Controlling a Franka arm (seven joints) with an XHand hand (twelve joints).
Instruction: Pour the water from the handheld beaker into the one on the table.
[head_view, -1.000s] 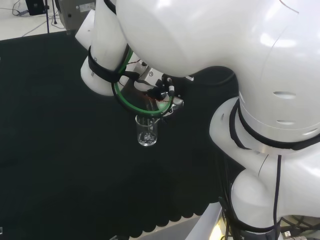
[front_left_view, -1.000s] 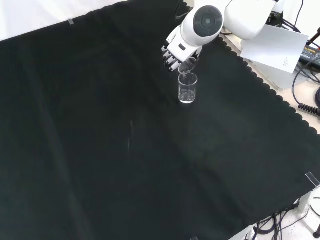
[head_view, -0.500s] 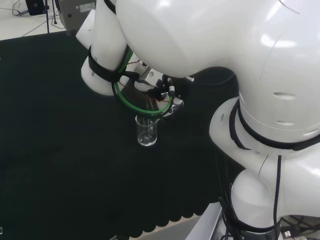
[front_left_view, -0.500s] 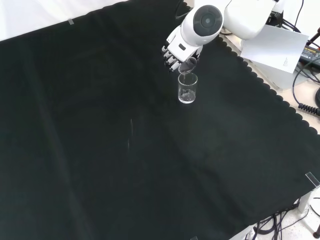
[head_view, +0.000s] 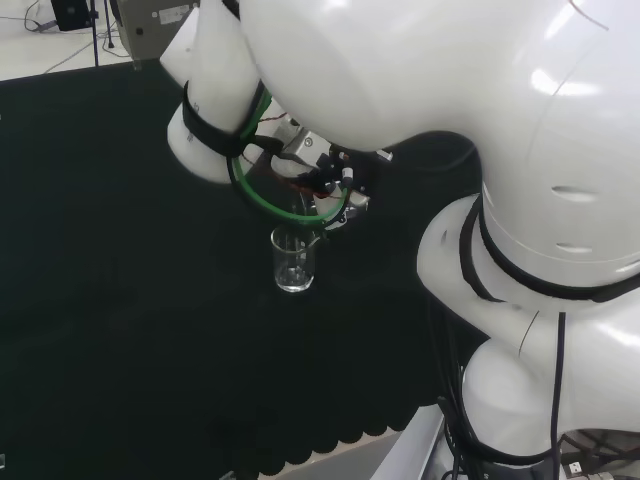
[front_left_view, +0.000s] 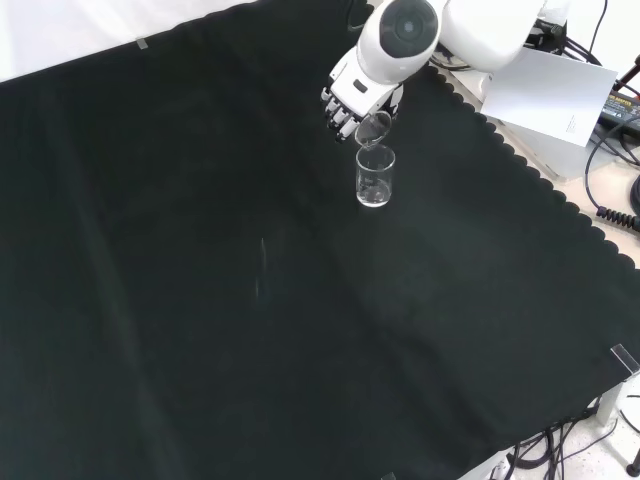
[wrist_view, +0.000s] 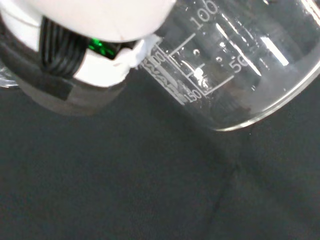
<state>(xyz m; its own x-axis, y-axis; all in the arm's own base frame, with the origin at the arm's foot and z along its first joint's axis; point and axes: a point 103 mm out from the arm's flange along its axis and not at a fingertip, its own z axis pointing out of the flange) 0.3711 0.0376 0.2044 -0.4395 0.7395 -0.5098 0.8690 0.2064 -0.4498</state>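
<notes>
On the matte black cloth (front_left_view: 250, 330), which runs flat to a scalloped edge on the right of the front view, a clear glass cylindrical beaker (front_left_view: 375, 177) stands upright in the upper middle of the bench. Its walls are straight, its rim round and open; whether it holds water cannot be told. From the head view the same standing beaker (head_view: 293, 260) sits just below the green cable loop (head_view: 262, 196) at the wrist.

Directly above and touching or nearly touching its rim, a second clear glass beaker (front_left_view: 373, 128) is held tilted, mouth angled down toward the standing one. The black and white hand (front_left_view: 345, 103) grips this handheld beaker, fingers curled round its wall. Close up in the wrist view, the handheld beaker (wrist_view: 235, 65) shows smooth transparent glass with white printed graduation marks, small droplets clinging inside, and a rounded base edge; a white finger segment with black ribbed padding (wrist_view: 75, 55) lies against its side.

Farther back, the glossy white arm link with round grey cap (front_left_view: 405, 25) rises behind the hand.
</notes>
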